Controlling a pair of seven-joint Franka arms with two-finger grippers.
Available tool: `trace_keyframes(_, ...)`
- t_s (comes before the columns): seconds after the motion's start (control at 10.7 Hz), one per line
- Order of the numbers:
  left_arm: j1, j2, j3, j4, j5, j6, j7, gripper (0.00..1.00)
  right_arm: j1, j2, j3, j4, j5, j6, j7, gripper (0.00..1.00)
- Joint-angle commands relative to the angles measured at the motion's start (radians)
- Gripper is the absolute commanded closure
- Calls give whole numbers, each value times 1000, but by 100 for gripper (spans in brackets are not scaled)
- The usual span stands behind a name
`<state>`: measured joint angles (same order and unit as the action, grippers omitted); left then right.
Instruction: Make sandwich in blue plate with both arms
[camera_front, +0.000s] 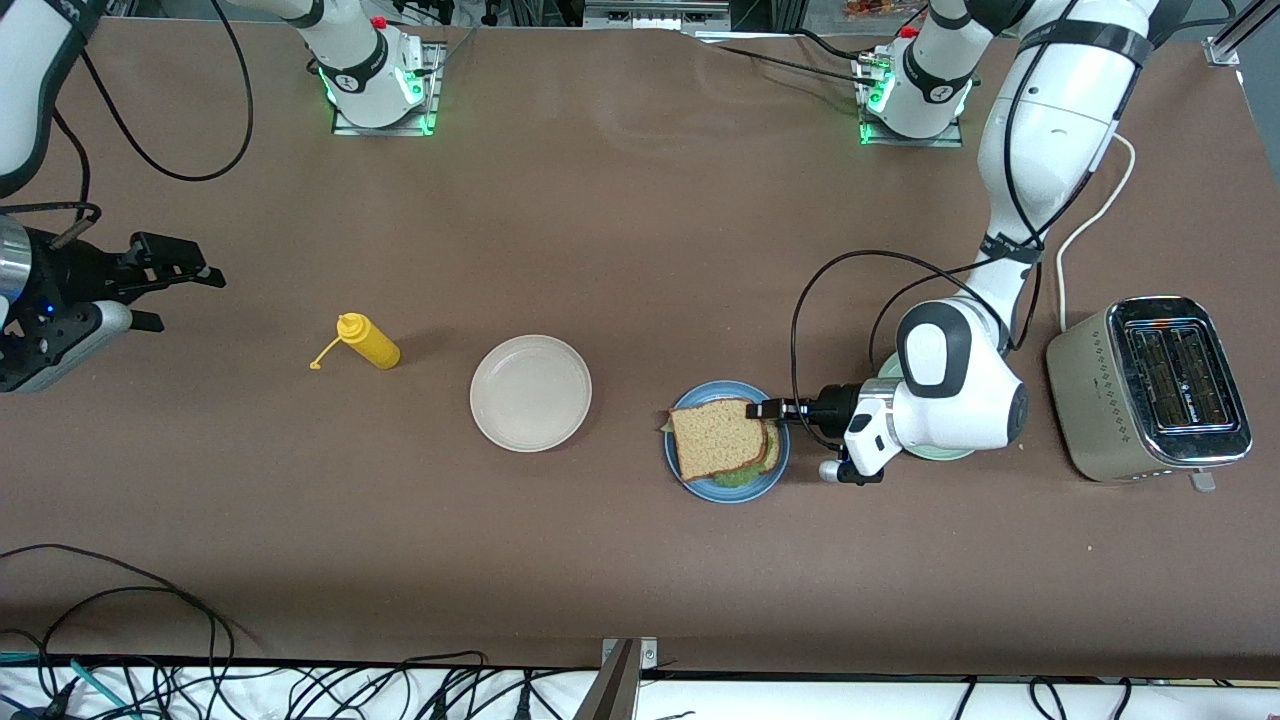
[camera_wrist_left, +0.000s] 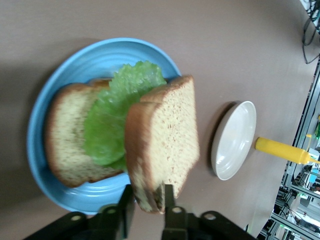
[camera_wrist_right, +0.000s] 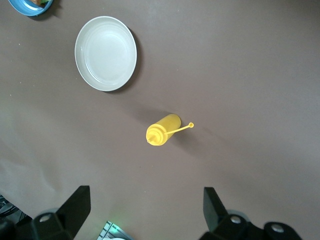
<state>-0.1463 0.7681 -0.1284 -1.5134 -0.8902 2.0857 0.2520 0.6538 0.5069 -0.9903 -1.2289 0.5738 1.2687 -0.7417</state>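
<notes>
Bread meets lettuce on the blue plate (camera_front: 727, 489), where the left gripper (camera_wrist_left: 148, 206) has its fingers (camera_wrist_left: 169, 196) on either side of the top slice (camera_wrist_left: 162, 147) at its crust edge; whether they clamp it or have just let go cannot be told. That slice leans over the lettuce leaf (camera_wrist_left: 112, 122), which lies on the bottom slice (camera_wrist_left: 65, 135) flat on the plate, so the sandwich (camera_front: 722, 440) sits stacked just ahead of the fingertips. Past the plate in the same line stands a white plate (camera_front: 530, 392), then a yellow squeeze bottle (camera_front: 368, 340) standing upright, cap tethered. Beside the left arm's wrist, partly hidden under it, is a pale green plate (camera_front: 942, 455), with a silver toaster (camera_front: 1150, 388) at the left arm's end of the table. The right gripper (camera_wrist_right: 145, 207) waits over the table at the right arm's end, jaws wide apart and empty, the bottle below and ahead of it.
</notes>
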Motion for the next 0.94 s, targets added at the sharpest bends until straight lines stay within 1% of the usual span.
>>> trace_keyframes(0.0, 36, 45, 0, 13, -20, 0, 32, 34, -263, -183, 475, 6, -271, 66, 187, 0)
trace_keyframes(0.09, 43, 51, 0, 9, -19, 0, 36, 32, -349, -211, 619, -6, -370, 81, 238, 0)
trace_keyframes(0.19, 50, 51, 0, 7, -19, -1, 50, 32, -414, -228, 722, -20, -446, 83, 289, 0)
trace_keyframes(0.28, 57, 51, 0, 6, -19, -3, 56, 32, -480, -234, 808, -33, -494, 83, 357, 0)
trace_keyframes(0.37, 65, 48, 1, 2, -19, -4, 55, 24, -532, -251, 879, -64, -527, 104, 410, 0)
trace_keyframes(0.47, 70, 36, 7, -2, -18, -9, 55, 18, -566, -280, 930, -120, -579, 157, 444, 0)
trace_keyframes(0.56, 74, 5, 16, -16, 11, -22, 53, 0, -594, -312, 964, -191, -594, 226, 464, 0)
trace_keyframes(0.66, 74, -21, 16, -16, 92, -38, 53, 0, -599, -335, 966, -242, -595, 294, 469, 0)
trace_keyframes(0.75, 74, -51, 16, -17, 197, -39, 46, 0, -596, -334, 964, -244, -597, 320, 469, 0)
trace_keyframes(0.84, 76, -84, 16, -34, 253, -39, 43, 0, -594, -327, 961, -241, -594, 330, 469, 0)
